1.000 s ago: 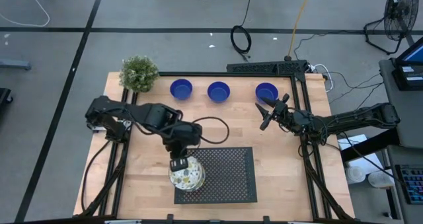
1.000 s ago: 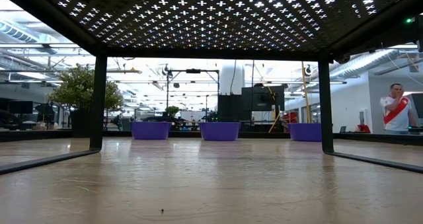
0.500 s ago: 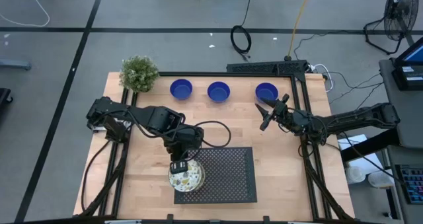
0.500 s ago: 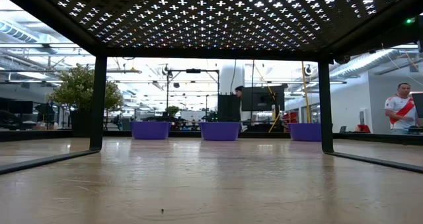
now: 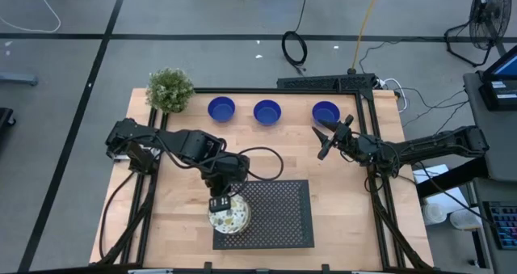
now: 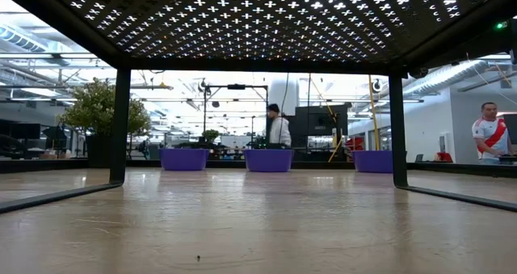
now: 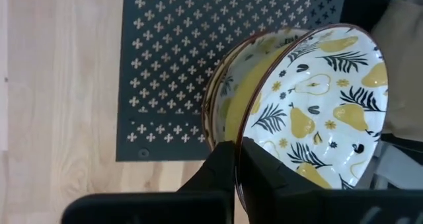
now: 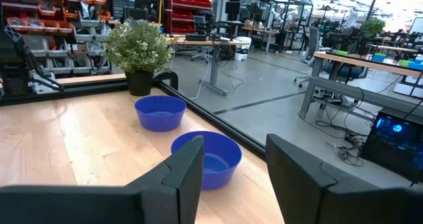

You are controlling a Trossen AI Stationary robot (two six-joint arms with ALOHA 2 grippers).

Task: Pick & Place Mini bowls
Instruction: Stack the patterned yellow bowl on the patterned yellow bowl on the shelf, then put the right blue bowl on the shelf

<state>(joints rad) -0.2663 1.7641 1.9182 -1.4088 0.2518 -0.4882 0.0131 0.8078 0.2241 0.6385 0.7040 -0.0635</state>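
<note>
A wooden table (image 5: 339, 201) holds a dark perforated rack (image 5: 279, 213), the landmark here; the left gripper (image 5: 220, 204) hangs over the rack's far-left corner, its fingers (image 7: 264, 174) closed on the rim of a white patterned bowl (image 7: 324, 105), one inside and one outside the wall; that bowl sits tilted above more white bowls (image 7: 228, 102) nested beneath it, and I cannot tell whether it touches them.

Against half a second ago, the gripper and the stack of white bowls (image 5: 228, 217) have barely shifted, so the lift looks slow or only just starting; a person (image 6: 279, 130) has come into sight in the room behind the table, while another person (image 6: 489, 137) stands off to one side.

Three blue bowls sit in a row along the far side of the table beyond the rack: the first blue bowl (image 5: 221, 109), the second blue bowl (image 5: 267, 111), the third blue bowl (image 5: 325, 112); a potted plant (image 5: 170, 90) stands at the row's left end.

The right gripper (image 5: 329, 137) waits beyond the rack's far-right corner, near the third blue bowl, fingers apart and empty.
</note>
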